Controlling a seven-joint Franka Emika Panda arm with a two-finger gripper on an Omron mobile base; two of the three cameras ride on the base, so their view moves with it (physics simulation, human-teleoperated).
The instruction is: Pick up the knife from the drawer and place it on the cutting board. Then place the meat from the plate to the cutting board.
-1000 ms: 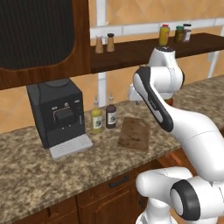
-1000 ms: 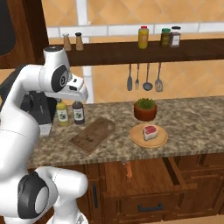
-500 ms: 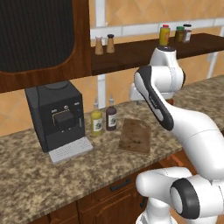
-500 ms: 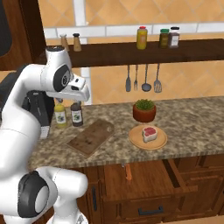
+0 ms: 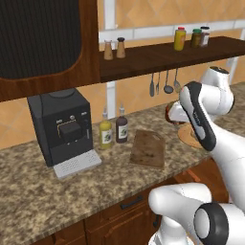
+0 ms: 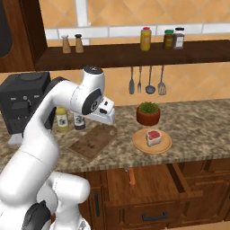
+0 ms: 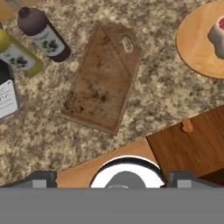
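A speckled granite counter (image 6: 202, 130) runs over dark wooden cabinets, with a tiled orange wall and a wooden shelf (image 6: 134, 53) behind. The gripper (image 6: 109, 117) hangs above the counter, pointing down; its jaws stand wide apart with nothing between them.

Nearest, below the gripper and out from the counter edge, the drawer (image 6: 150, 179) is pulled open, and the knife (image 6: 131, 176) lies inside it, only its orange-red handle plain to see, near the back left of the drawer. In the hand view a small orange tip (image 7: 187, 126) shows against the drawer's wood.

Directly under the gripper, on the counter, lies the cutting board (image 7: 104, 78), flat and bare, its hanging hole toward the wall. Off to the gripper's right sits the plate (image 6: 152, 141) with the meat (image 6: 153, 137) on it, well apart from the board. Just behind the plate stands a potted plant (image 6: 148, 113).

To the gripper's left, beyond the board, two bottles stand side by side, a yellow bottle (image 7: 17, 56) and a dark bottle (image 7: 43, 36). Farther left is a black coffee machine (image 5: 61, 130). Grey utensils (image 6: 147, 82) hang on the wall, and jars stand on the shelf above.
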